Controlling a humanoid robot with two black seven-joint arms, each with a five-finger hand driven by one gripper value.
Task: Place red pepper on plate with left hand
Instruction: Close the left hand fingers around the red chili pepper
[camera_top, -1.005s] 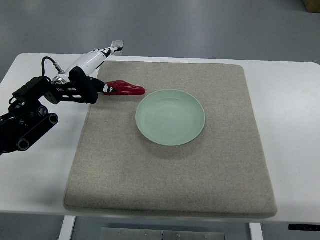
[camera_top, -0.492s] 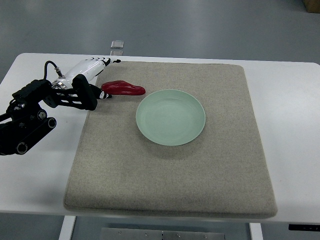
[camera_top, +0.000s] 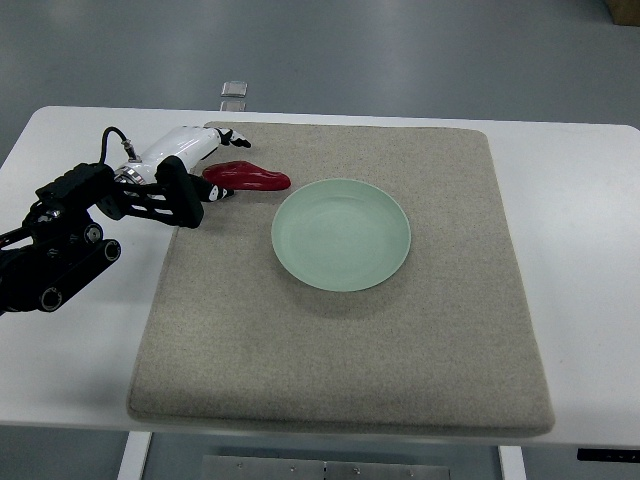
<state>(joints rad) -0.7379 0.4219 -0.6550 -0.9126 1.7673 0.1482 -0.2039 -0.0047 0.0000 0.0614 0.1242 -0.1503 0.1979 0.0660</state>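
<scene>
Mat (camera_top: 340, 350): grey felt, covering the white table (camera_top: 590, 250). Plate (camera_top: 341, 234): pale green, empty, mid-mat. Left hand (camera_top: 205, 165): at the pepper's stem end, fingers spread around it, not visibly clamped. Red pepper (camera_top: 250, 177): lying on the mat, just left of the plate's far rim. Step: reaching to grasp. Next move: close fingers, lift, carry right onto plate.

A white table (camera_top: 590, 230) carries a large grey-beige mat (camera_top: 340, 340) that covers most of its middle, leaving bare white strips left and right.
</scene>
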